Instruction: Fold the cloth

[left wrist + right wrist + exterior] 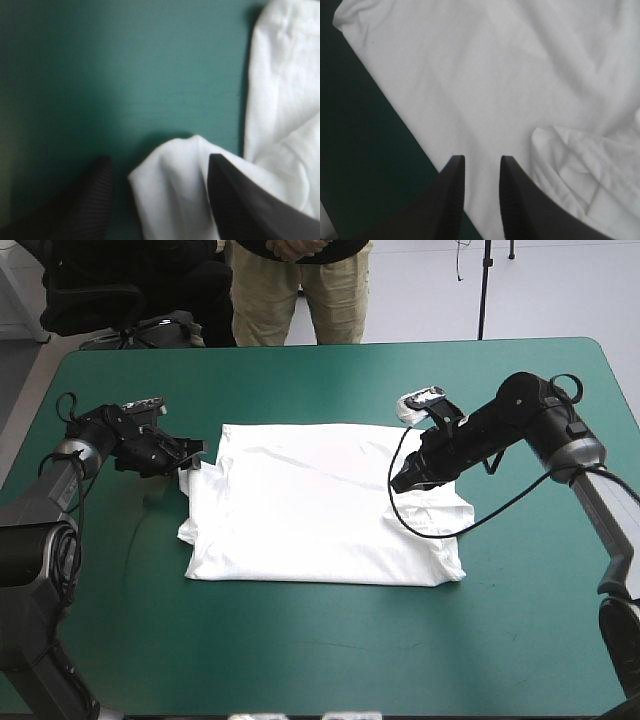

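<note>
Left wrist view shows T-shirt (pixel 172 195) fold between parted left pincer (pixel 160 159)

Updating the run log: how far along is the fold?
Done: the T-shirt lies spread roughly flat on the teal-green cover. In hand: the left gripper is open around a bunched fold at the shirt's left sleeve. The right gripper, fingers slightly apart, hovers over the shirt's right side. Left: the main folds; no bundle yet.

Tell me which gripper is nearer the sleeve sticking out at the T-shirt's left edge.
Left. The left gripper has that sleeve between its open fingers; the right gripper is across the T-shirt, over its right edge.
</note>
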`<action>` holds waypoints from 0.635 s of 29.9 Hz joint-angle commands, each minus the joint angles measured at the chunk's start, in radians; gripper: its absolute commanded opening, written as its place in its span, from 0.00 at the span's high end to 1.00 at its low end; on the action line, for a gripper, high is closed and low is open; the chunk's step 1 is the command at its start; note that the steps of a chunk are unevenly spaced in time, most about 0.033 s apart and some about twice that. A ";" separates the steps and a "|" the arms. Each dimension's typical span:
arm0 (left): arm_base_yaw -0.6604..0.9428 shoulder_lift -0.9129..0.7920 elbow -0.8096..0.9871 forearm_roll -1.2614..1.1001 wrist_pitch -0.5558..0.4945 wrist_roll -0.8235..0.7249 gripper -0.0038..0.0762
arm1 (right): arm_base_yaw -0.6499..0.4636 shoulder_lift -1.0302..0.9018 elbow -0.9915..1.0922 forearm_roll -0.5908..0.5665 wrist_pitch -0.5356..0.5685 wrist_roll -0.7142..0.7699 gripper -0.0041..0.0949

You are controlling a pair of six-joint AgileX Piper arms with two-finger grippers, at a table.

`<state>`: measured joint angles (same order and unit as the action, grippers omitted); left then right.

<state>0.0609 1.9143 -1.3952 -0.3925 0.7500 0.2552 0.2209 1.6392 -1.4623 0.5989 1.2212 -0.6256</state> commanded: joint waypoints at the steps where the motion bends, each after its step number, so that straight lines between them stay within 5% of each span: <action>1: -0.011 -0.019 -0.028 -0.072 0.037 0.071 0.63 | -0.008 -0.046 -0.031 0.044 0.009 -0.016 0.73; 4: -0.017 -0.017 -0.028 -0.077 0.057 0.095 0.95 | -0.008 -0.046 -0.031 0.044 0.007 -0.016 0.73; 19: -0.152 -0.164 -0.028 0.026 0.095 0.110 0.97 | -0.008 -0.048 -0.031 0.044 0.014 -0.020 0.73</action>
<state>-0.0263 1.8072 -1.3997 -0.3745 0.8477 0.3695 0.2209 1.6392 -1.4633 0.6001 1.2242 -0.6330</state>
